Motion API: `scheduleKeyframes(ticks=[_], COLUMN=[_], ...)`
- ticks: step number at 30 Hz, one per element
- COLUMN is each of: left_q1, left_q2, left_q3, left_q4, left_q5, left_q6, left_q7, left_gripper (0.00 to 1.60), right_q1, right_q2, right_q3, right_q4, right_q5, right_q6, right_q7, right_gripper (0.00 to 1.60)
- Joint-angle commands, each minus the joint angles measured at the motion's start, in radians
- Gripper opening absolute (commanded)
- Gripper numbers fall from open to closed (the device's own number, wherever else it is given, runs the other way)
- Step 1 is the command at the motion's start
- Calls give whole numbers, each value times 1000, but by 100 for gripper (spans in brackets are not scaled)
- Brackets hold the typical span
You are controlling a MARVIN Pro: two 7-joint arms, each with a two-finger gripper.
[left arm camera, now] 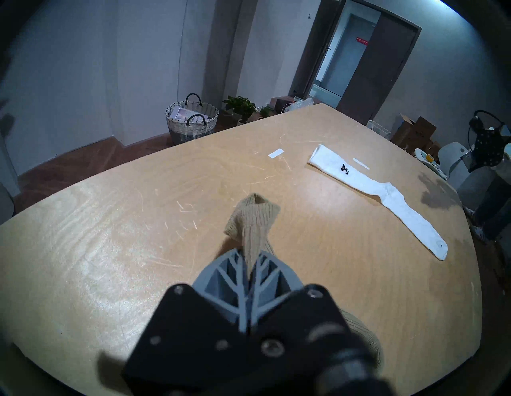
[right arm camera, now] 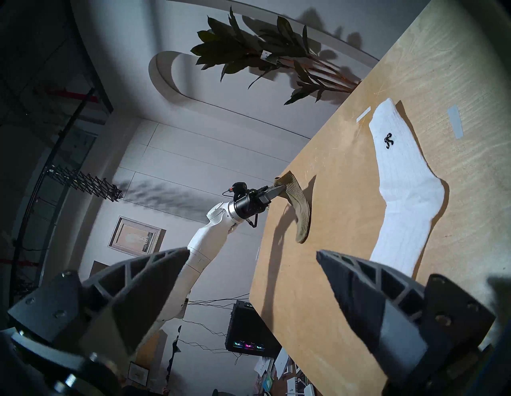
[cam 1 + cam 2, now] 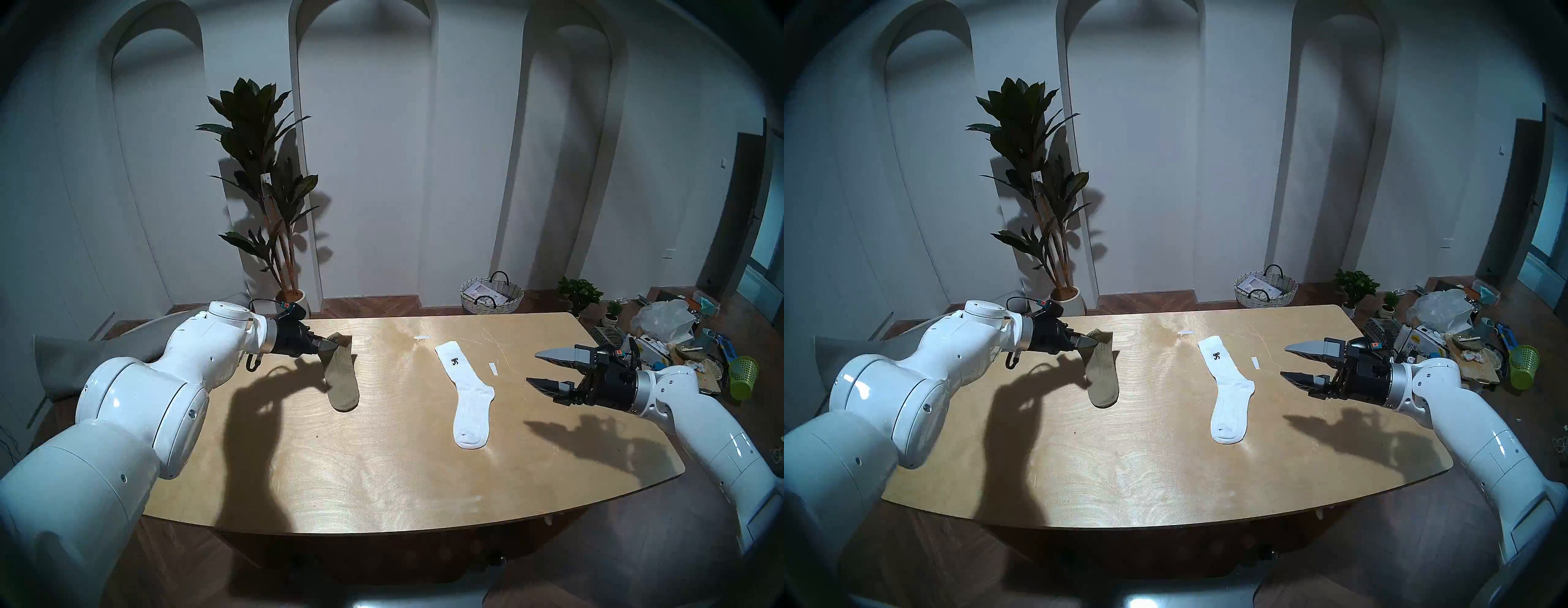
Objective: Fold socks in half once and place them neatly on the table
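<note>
Olive sock (image 3: 342, 373): cuff pinched in my left gripper (image 3: 326, 344), toe on table (image 3: 382, 467). Right gripper (image 3: 535, 367) gapes empty. Risk: thin pinch slips, fold lands crooked.

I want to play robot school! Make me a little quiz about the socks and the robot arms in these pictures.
1. True or false: the white crew sock is already folded.
2. Which gripper holds the olive-brown sock: left gripper or right gripper?
3. Fill in: the olive-brown sock's toe end rests on the ____.

Key:
1. False, it lies flat and unfolded on the table.
2. Left; its fingers pinch the cuff end, lifted. The right gripper's fingers are apart and empty.
3. Table.
</note>
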Motion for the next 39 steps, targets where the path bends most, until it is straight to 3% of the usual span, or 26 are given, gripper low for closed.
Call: scheduleKeyframes(ticks=[1, 3, 5, 17, 39], left_q1=[-19, -6, 10, 92, 204], left_q2=[20, 24, 28, 22, 16], left_q3=[-21, -26, -34, -106, -90], left_q4=[-27, -30, -33, -54, -208], left_q5=[-21, -27, -34, -95, -82], left_q6=[-44, -52, -61, -94, -131], left_q7=[-41, -57, -61, -48, -122], left_gripper=[0, 0, 0, 0, 0], right_q1=[65, 77, 88, 140, 161], right_q2=[0, 1, -3, -18, -35], right_q3=[-20, -36, -44, -101, -131], right_q4=[10, 23, 26, 59, 75], right_q5=[12, 5, 17, 15, 28], right_q6=[-1, -1, -1, -1, -1], right_q7=[105, 132, 100, 105, 55], right_gripper=[160, 160, 160, 160, 160])
